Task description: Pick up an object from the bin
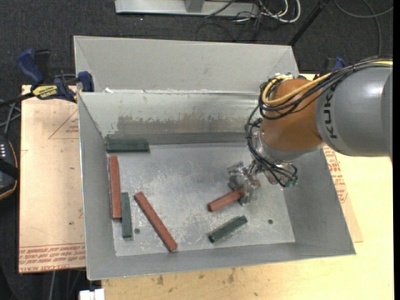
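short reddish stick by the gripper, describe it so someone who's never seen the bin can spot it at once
In the grey metal bin, look at the right half of the floor, under the gripper. The short red-brown stick lies slanted with its upper end at the gripper. The dark green stick next to it differs in colour, and the long red-brown sticks lie far left.

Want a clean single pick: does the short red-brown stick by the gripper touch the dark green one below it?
Apart. The camera view shows bare bin floor between the red-brown stick and the dark green stick.
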Controlling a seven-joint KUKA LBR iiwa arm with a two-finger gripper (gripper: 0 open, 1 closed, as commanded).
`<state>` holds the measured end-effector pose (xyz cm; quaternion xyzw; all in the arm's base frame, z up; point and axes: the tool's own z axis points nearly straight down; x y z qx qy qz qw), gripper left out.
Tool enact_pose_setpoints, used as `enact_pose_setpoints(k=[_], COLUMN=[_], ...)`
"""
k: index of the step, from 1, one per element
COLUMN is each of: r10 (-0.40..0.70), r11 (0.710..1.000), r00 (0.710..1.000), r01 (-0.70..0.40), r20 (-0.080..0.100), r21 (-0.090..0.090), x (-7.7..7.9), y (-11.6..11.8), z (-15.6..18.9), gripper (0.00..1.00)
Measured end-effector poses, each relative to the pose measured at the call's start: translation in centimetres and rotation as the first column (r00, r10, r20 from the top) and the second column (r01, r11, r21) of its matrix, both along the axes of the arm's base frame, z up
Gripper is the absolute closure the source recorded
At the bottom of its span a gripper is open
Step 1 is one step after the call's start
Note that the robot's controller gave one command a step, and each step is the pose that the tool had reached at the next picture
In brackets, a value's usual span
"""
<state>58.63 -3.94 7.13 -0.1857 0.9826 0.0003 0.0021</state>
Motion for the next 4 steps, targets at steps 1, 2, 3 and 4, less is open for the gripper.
enact_pose_setpoints(k=[1,2,3,4], r10=[0.0,0.0,0.0,-0.001], r11=[1.0,1.0,1.0,1.0], r00=[1.0,1.0,1.0,1.0], r01=[0.0,0.0,0.0,0.001], r20=[-0.001,-0.008,-0.001,-0.001], r21=[0.0,0.001,0.0,0.0], x=[0.0,0.2,-1.6,-1.6], y=[0.0,0.9,-6.2,-6.2], z=[0.0,4.9,11.0,11.0], gripper=[1.0,1.0,1.0,1.0])
